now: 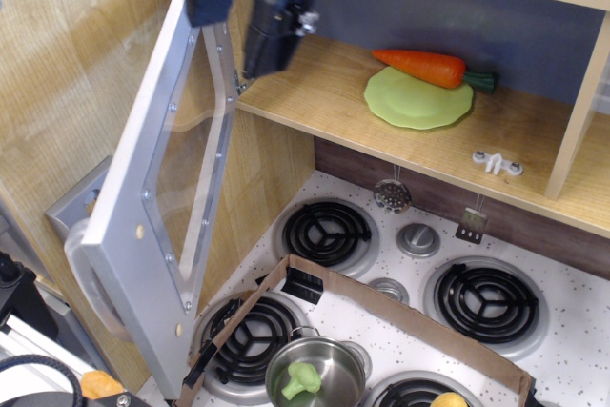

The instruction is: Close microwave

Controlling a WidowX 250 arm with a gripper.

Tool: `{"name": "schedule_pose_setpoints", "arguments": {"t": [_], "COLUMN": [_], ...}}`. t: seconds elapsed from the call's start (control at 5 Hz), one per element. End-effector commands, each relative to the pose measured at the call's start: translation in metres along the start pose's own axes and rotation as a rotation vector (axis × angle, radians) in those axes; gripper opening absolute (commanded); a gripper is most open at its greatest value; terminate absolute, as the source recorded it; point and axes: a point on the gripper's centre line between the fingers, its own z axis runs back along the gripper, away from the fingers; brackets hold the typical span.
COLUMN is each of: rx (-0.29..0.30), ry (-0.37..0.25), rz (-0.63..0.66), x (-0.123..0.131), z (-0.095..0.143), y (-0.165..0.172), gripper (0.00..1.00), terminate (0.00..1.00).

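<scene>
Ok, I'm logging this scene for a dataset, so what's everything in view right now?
microwave: one, light wood compartment, silver-grey door swung open at left
carrot: one, orange, on the plate's far edge
plate: one, light green, inside the compartment
stove burners: four, black coils, below
pot: one, steel, between the two front burners, green piece inside
cardboard strip: one, brown, across the stove
white holder: one, compartment floor, right
gripper: one, dark, fingers apart, at the door's top edge
</scene>
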Motion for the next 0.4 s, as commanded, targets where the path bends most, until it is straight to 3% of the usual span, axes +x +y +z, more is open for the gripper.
{"name": "schedule_pose_setpoints", "arguments": {"t": [0.0, 0.2], "rx": [0.037, 0.052], "ry": [0.002, 0.051], "rz": [-0.070, -0.116], "x": [-0.028, -0.038], "z": [0.007, 0.001], "y": [0.012, 0.019], "gripper": [1.00, 1.00], "terminate": [0.00, 0.00]}}
